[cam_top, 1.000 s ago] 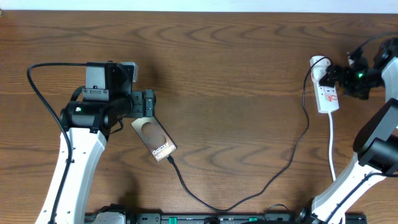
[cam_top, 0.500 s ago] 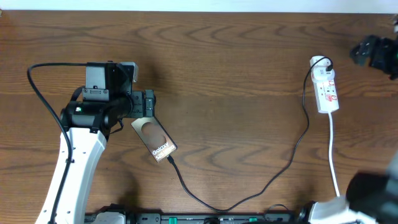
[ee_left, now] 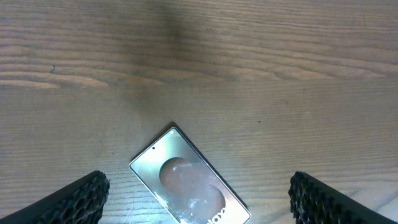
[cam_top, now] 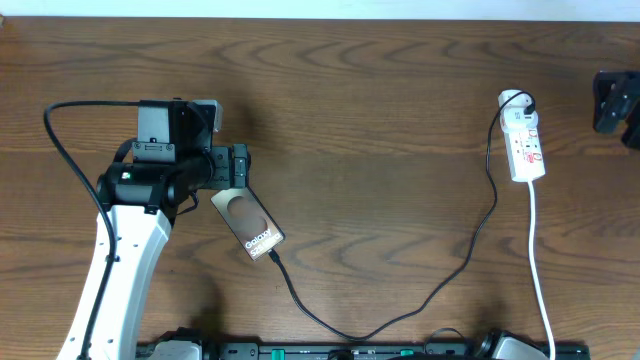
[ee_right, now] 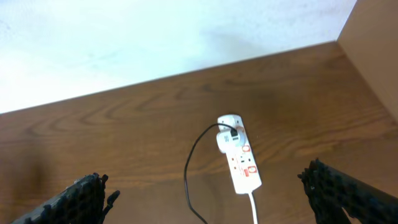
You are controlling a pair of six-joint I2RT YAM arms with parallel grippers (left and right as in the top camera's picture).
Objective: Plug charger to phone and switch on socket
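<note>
white lettering reading "galaxy" stands on the phone point(cam_top: 249, 224), near its lower short end, seen from overhead. the left wrist view cuts those letters off at the frame's edge. the red marks on the socket point(cam_top: 526, 150) are too small to read.

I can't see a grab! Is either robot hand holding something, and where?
Nothing is held. The left gripper is open over the phone; the right gripper is open, empty.
</note>
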